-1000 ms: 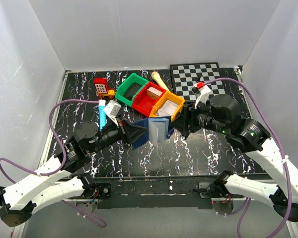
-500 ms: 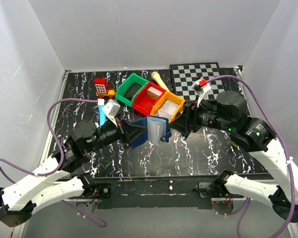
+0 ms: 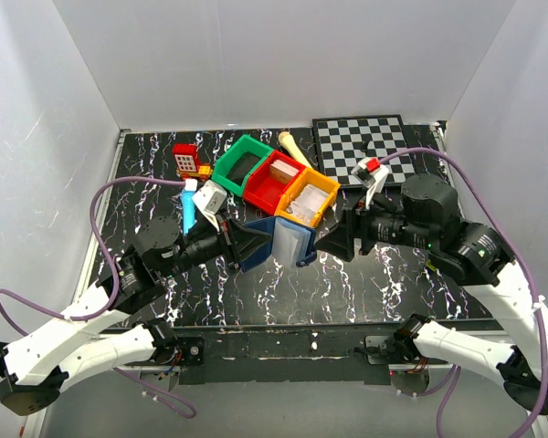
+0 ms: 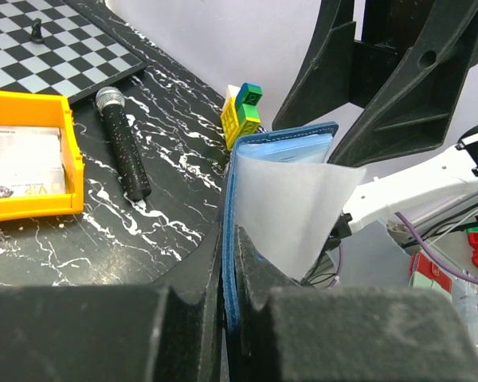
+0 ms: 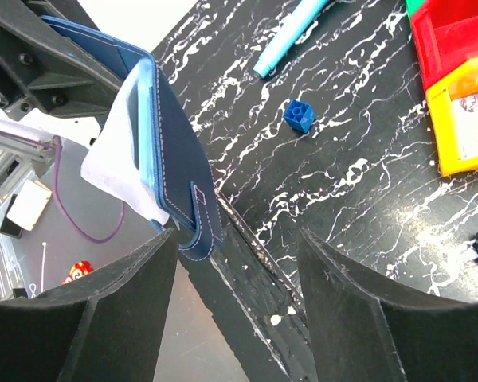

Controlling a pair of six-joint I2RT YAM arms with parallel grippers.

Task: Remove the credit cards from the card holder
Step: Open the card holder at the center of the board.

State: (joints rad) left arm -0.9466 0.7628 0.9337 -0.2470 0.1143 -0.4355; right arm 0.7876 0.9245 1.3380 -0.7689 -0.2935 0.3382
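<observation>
While the left fingers (image 3: 247, 245) (image 4: 264, 280) are pinched on one edge of the card holder (image 3: 279, 240), the case hangs clear of the black marbled surface (image 3: 256, 292), near the middle and just in front of the yellow bin (image 3: 321, 191). From the left wrist, the holder (image 4: 288, 140) stands edge-on between the two dark pads, its blue stitched rim at the top and a pale translucent inner panel fanning out to the right. From the right wrist, its dark navy outside (image 5: 179, 163) faces the camera, a small stitched tab at the lower corner and the pale panel showing behind it on the left.

The right fingers (image 3: 336, 244) (image 5: 127, 306) are spread wide just to the right of the holder, apart from it and gripping nothing.

A pale card (image 4: 24, 161) lies flat in the yellow bin (image 4: 70, 159); the red bin (image 3: 263, 193) and green bin (image 3: 226, 173) sit beside it in a row. A small blue cube (image 5: 299, 115) and a teal marker (image 5: 291, 32) lie on the surface, a black microphone (image 4: 121, 143) beside the yellow bin, and a chessboard (image 3: 365, 141) in the far right corner.
</observation>
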